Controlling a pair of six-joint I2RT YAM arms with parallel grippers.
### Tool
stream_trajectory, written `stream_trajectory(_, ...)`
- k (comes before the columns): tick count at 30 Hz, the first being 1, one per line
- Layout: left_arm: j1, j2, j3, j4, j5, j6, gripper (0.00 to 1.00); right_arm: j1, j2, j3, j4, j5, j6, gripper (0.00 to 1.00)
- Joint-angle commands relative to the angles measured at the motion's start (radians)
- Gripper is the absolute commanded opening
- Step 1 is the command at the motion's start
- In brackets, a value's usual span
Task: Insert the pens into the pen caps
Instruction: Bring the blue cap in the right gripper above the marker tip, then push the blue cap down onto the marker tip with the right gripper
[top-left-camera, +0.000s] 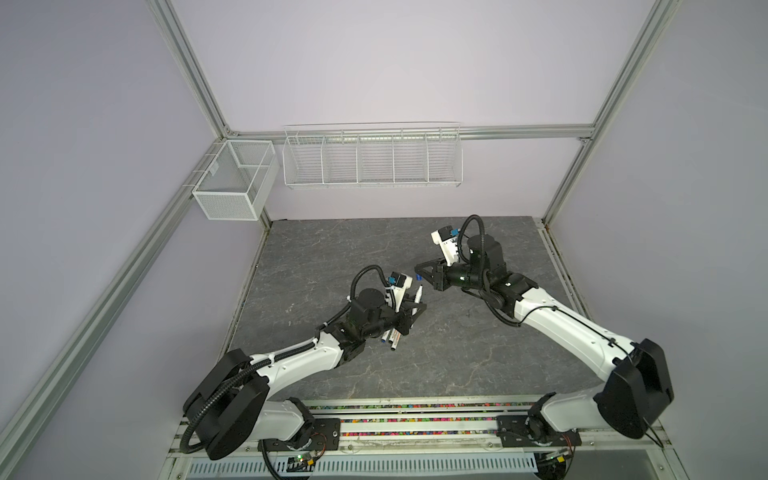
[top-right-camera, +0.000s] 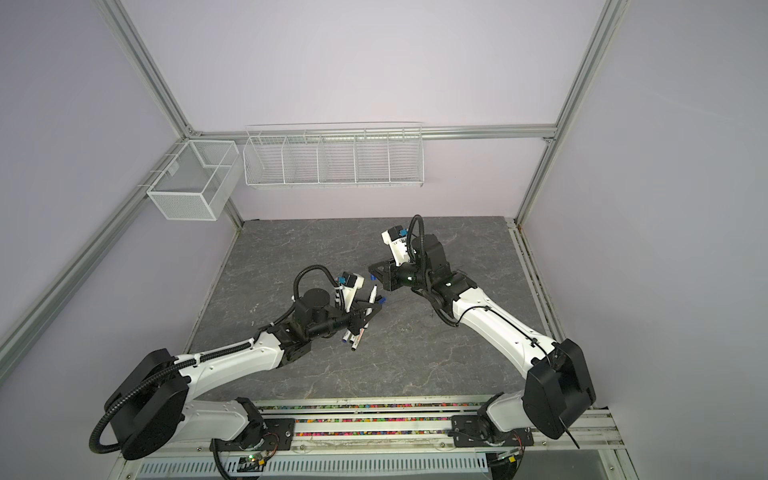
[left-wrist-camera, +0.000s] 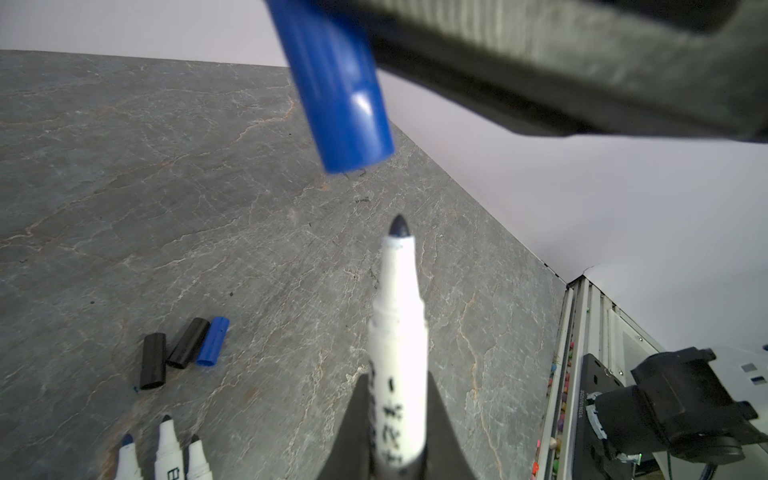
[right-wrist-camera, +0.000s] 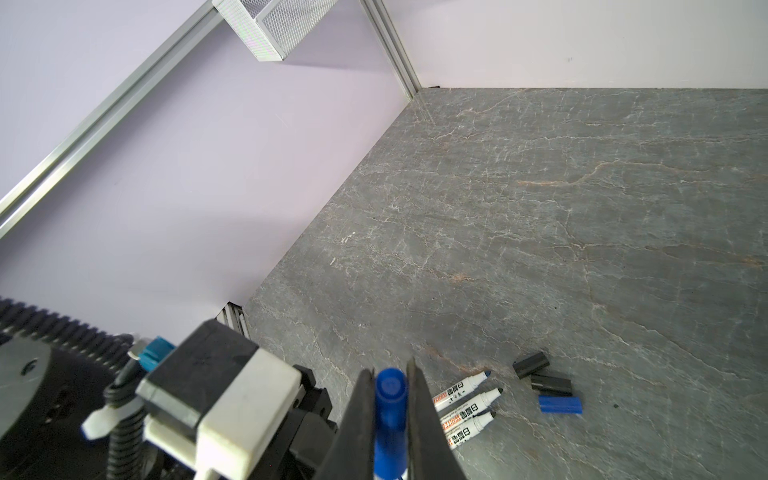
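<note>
The left end effector (left-wrist-camera: 397, 380) pinches a slim white marker pen with dark print (left-wrist-camera: 399, 332) low on its barrel. The pen's dark blue tip pokes out in front. The right end effector (right-wrist-camera: 390, 368) is pressed tight onto a short blue plastic cap (right-wrist-camera: 390, 399). Pen and cap are both up in the air above the grey stone-look desk (left-wrist-camera: 124, 166), near its middle. One end of the cap points toward the pen tip, but the two are apart and not touching.

A few things could go wrong from here. The cap looks tilted next to the pen, so the tip may bump the rim and not go in. A hard push could then make the pen slide back in its grip, or make the cap pop out and drop. I also cannot see if the end facing the pen is the open one.

There are four pens. One is held, and three more white pens (right-wrist-camera: 469, 405) lie side by side on the desk. There are four caps too. One blue cap is held, and a second blue cap (right-wrist-camera: 560, 404) and two black caps (right-wrist-camera: 550, 384) lie close together near the pens.
</note>
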Motion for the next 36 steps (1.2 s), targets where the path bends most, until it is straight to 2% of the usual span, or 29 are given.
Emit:
stream_trajectory(1, -0.004, -0.004, -0.010, 0.035, -0.014, -0.002, 0.00, 0.007, -0.017, -0.028, -0.022, 0.011, -0.023, 0.11)
stream_trajectory(19, -0.004, 0.028, -0.010, 0.043, -0.019, -0.007, 0.00, 0.006, -0.046, -0.017, -0.012, 0.018, -0.022, 0.10)
stream_trajectory(36, -0.004, 0.024, -0.012, 0.069, -0.042, -0.008, 0.00, 0.008, -0.034, -0.044, -0.049, -0.032, -0.026, 0.10)
